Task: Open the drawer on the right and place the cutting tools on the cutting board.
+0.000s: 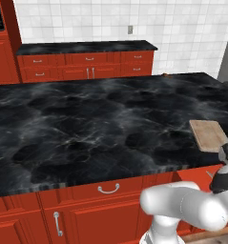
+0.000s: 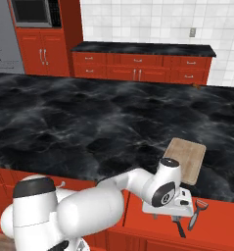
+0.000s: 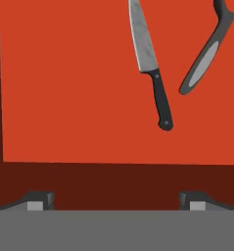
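The drawer (image 3: pixel 64 88) stands pulled out below the counter edge, its red floor bare on the left. A small knife (image 3: pixel 150 63) with a silver blade and black handle lies in it, and beside it a dark tool (image 3: pixel 204 59) with a grey-inlaid handle. My gripper (image 3: pixel 116 201) hangs open above the drawer's near wall, short of both tools and holding nothing. From the right base camera, my gripper (image 2: pixel 168 212) hovers over the drawer (image 2: pixel 221 215), with the knife's handle showing on the near side of it and the other tool (image 2: pixel 197 214) to its right. The cutting board (image 2: pixel 187 159) lies on the counter right behind.
The black marble counter (image 1: pixel 96 124) stretches wide to the left of the cutting board (image 1: pixel 210 135). Closed red drawer fronts with silver handles (image 1: pixel 108 189) run under its edge. More red cabinets (image 2: pixel 138 68) line the back wall.
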{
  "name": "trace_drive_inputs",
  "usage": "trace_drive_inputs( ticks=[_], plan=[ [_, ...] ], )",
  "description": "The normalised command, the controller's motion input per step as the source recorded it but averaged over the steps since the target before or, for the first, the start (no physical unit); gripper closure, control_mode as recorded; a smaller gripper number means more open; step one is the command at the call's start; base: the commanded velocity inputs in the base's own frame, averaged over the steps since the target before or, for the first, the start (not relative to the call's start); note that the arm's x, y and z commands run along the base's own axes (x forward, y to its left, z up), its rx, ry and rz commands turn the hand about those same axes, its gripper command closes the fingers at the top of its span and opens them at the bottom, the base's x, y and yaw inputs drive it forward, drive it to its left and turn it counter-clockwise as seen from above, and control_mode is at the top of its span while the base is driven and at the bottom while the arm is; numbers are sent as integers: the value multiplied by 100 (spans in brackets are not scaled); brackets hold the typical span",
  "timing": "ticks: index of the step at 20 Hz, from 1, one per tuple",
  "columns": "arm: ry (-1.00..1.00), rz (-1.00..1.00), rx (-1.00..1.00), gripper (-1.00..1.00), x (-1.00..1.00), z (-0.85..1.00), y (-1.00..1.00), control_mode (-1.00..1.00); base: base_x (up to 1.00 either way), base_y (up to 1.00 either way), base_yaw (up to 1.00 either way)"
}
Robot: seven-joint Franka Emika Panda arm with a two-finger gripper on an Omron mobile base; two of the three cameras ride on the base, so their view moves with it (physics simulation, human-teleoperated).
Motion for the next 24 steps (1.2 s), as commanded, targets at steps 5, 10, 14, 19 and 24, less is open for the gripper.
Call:
trace_drive_inputs(
  ticks=[5,10,14,19,24],
  plan=[
    [0,0,3,-100,0,-31,-24,-100,0,0,0],
    [-4,0,2,-100,1,-39,-10,-100,0,0,0],
    [-8,0,0,-100,11,-36,-1,-100,0,0,0],
    [-2,0,0,-100,8,-13,-1,-100,0,0,0],
    [-1,0,0,-100,4,-10,-10,-100,0,0,0]
  ],
)
